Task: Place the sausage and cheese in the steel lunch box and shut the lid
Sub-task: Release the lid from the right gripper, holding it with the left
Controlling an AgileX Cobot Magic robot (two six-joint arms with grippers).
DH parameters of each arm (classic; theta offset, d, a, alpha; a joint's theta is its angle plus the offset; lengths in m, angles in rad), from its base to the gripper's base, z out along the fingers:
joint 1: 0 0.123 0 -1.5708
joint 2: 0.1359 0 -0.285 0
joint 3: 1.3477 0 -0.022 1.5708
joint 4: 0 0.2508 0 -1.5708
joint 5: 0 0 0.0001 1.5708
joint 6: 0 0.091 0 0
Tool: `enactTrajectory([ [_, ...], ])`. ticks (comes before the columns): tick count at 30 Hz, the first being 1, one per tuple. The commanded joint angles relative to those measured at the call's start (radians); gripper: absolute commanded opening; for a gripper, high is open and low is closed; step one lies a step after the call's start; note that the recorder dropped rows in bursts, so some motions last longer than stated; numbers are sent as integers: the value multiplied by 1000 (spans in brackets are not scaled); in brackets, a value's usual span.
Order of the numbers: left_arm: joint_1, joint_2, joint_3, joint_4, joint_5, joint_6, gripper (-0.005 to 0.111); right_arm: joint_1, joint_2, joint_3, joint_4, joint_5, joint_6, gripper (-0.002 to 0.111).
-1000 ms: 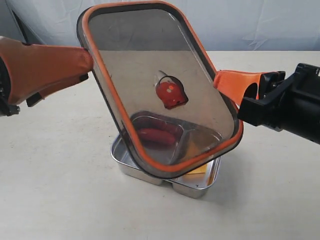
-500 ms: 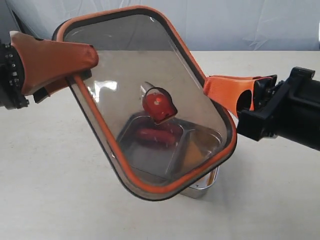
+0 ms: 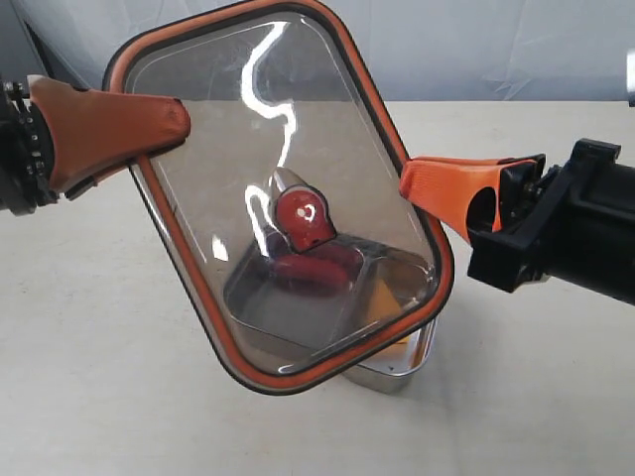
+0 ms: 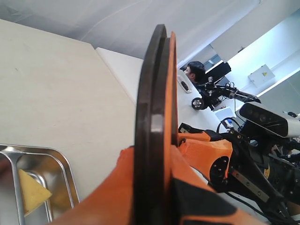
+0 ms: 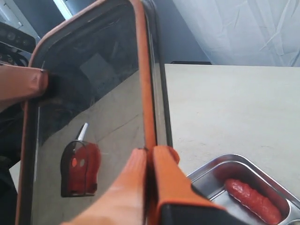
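Note:
The dark translucent lid (image 3: pixel 218 198) hangs tilted in the air over the steel lunch box (image 3: pixel 397 375). Its red valve (image 3: pixel 303 220) sits at its centre. My left gripper (image 3: pixel 169 124) is shut on the lid's left rim, and my right gripper (image 3: pixel 412 183) is shut on the opposite rim. Through the lid I see the red sausage (image 3: pixel 316 266) in the larger compartment and the yellow cheese (image 3: pixel 389 297) in the smaller one. The left wrist view shows the lid (image 4: pixel 152 93) edge-on between my pads, with the cheese (image 4: pixel 32 191) below. The right wrist view shows the sausage (image 5: pixel 251 197) in the box.
The lunch box stands on a plain beige table (image 3: pixel 109 377), with a pale curtain (image 3: pixel 496 50) behind it. A person and equipment (image 4: pixel 197 72) are visible beyond the table in the left wrist view.
The lid has shifted only slightly over the lunch box, still held by the right gripper and now by the left one too. The cheese now shows through it.

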State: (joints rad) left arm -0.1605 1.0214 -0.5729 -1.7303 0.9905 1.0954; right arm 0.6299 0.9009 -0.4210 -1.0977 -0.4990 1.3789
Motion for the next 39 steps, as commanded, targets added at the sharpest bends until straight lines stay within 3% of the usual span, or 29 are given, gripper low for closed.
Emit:
enactTrajectory([
  [1,-2,3,-7,-14,3,6,0,0,2,1,0,8,13,0],
  [4,-2,3,-7,-14,3,6,0,0,2,1,0,48,13,6],
  [8,-2,3,-7,-14,3,9,0,0,2,1,-12,75,13,30],
  [11,-2,3,-7,-14,3,22,0,0,2,1,-18,114,13,41],
  [21,-2,3,-7,-14,-5,149,0,0,-62,1,-18,409,13,42],
  [36,-2,3,-33,62,-285,492,0,0,-130,1,-16,418,13,42],
  [39,-33,3,-65,123,-340,528,0,0,-130,1,-16,418,13,42],
])
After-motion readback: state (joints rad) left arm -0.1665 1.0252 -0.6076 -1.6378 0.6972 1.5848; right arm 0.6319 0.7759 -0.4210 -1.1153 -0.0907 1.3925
